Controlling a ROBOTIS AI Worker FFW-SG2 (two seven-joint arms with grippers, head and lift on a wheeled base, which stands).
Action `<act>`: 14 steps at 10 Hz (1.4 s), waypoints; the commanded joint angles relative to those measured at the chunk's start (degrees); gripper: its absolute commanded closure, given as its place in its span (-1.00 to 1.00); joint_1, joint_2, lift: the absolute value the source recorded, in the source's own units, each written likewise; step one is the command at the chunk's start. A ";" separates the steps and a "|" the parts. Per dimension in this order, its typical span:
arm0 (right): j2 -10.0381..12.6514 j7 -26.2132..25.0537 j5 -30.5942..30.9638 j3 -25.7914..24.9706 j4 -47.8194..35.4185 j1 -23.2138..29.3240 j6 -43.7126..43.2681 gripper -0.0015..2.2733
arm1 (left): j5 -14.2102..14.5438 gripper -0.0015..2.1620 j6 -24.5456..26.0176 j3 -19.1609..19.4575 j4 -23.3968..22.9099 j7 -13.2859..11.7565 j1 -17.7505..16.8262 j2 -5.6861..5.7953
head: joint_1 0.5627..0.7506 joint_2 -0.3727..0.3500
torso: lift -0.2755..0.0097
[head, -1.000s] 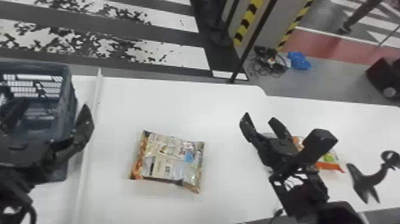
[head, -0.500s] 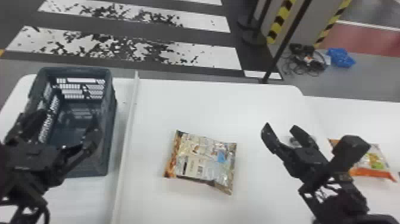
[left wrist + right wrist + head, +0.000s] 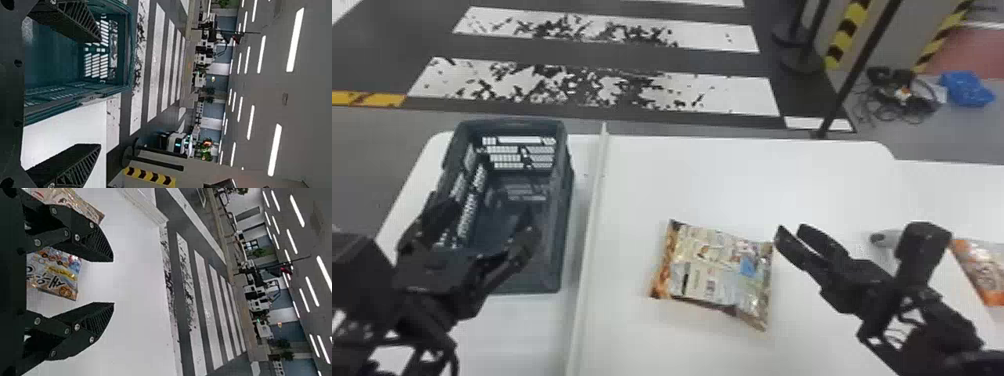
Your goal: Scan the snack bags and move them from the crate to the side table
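Snack bag, on table: dense small print and a pale printed panel, illegible. Orange bag: pale marks, too small to read. Colourful wrapper, right wrist view: large dark characters; yellow band, smaller lettering. Yellow-and-black warning stripes: no wording legible.

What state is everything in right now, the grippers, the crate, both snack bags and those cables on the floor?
Left gripper: open, holding nothing.
Right gripper: open, holding nothing.
Crate: upright, open at the top.
Brown-and-cream snack bag: lying flat, outside the crate.
Orange snack bag: lying down, farther right, partly cut off by the view's edge.
Cables: loosely tangled.
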 commanded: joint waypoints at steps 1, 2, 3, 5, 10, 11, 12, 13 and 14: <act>0.08 1.57 0.42 1.73 -0.39 -0.89 2.71 0.90 | 0.29 -0.97 0.00 0.08 -0.02 -0.10 0.03 -0.08 | 0.41 -0.09 | 0.32; 0.08 2.54 0.77 3.05 -0.66 -1.51 4.47 0.93 | 0.29 -0.97 0.00 0.00 0.07 -0.36 -0.14 -0.17 | 0.41 -0.02 | 0.32; 0.08 3.07 1.12 4.90 -1.54 -2.12 6.05 0.93 | 0.46 -0.97 0.00 0.00 0.07 -0.62 -0.32 -0.26 | 0.41 0.02 | 0.32; 0.17 3.15 1.91 8.59 -2.24 -4.06 8.52 0.93 | 1.17 -0.97 0.17 -0.18 -0.19 -1.24 -0.23 -0.44 | 0.41 0.16 | 0.32; 2.02 2.89 6.83 18.26 7.87 -13.55 10.45 0.93 | 1.25 -0.97 0.17 -0.27 -0.10 -1.94 0.56 -0.35 | 0.41 0.44 | 0.32; 2.10 2.71 7.01 18.70 10.07 -15.13 10.62 0.93 | 1.34 -0.97 0.17 -0.09 0.07 -2.12 0.65 -0.35 | 0.41 0.48 | 0.32; 2.19 2.19 7.10 18.70 11.03 -15.74 10.80 0.93 | 1.52 -0.97 0.17 -0.09 0.25 -2.38 0.65 -0.35 | 0.41 0.49 | 0.32; 2.28 0.34 7.36 18.70 11.82 -16.10 10.80 0.93 | 1.69 -0.97 0.17 -0.09 0.42 -2.56 0.56 -0.35 | 0.41 0.49 | 0.32; 2.37 -1.94 7.45 18.52 13.14 -16.62 10.45 0.93 | 1.96 -0.97 0.17 -0.18 0.51 -2.91 0.30 -0.35 | 0.41 0.46 | 0.32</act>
